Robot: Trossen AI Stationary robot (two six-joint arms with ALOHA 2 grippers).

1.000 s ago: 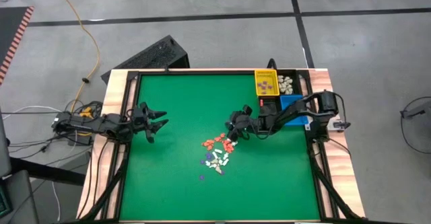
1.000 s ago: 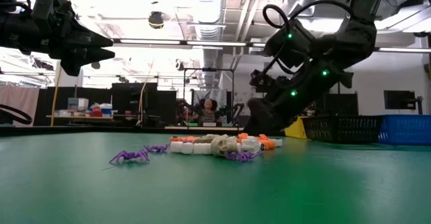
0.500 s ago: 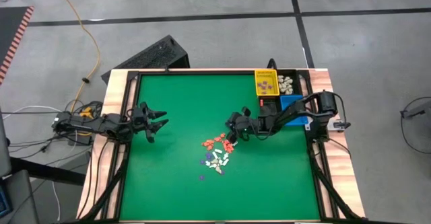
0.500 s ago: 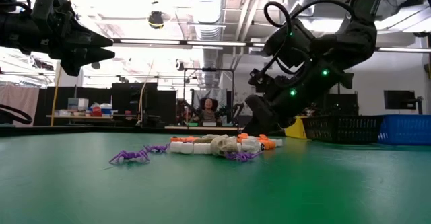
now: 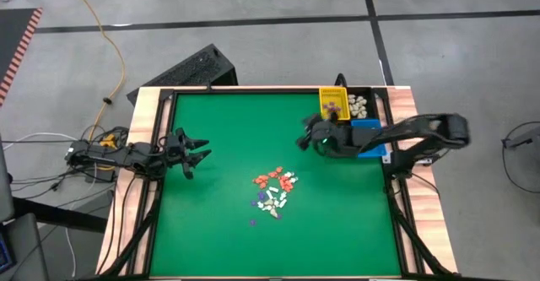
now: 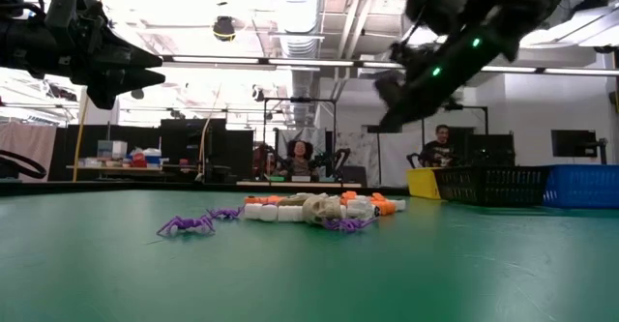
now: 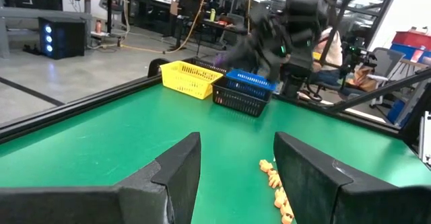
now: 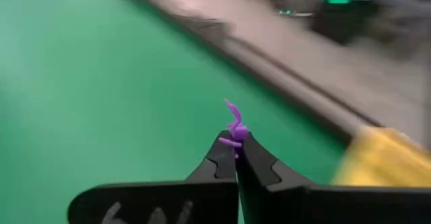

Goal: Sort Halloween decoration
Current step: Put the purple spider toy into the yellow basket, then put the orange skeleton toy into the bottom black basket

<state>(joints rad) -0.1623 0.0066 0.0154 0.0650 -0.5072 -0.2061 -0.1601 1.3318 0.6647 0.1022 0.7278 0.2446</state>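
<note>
The Halloween decoration is a small heap of cream, orange and purple trinkets lying on the green table near its middle, also seen in the low view. A single purple trinket sticks out from the tips of my right gripper, which is shut on it and hangs high above the table, between the heap and the bins. My left gripper waits open above the table's left side, with nothing between its fingers. My right gripper pinches the purple trinket's lower end between its two fingertips, only at their free ends. Most of the trinket stands out beyond the tips. It is lifted well clear of the table, and the fingers slant downward.
A yellow bin, a black bin with cream pieces and a blue bin stand at the far right corner. One purple spider lies apart from the heap. A raised black rim frames the table. People sit in the room beyond.
My right gripper has left the heap's far right side, rising high above the table and swinging toward the far right, toward the bins, while tipping closer to level. The heap stays where it was.
</note>
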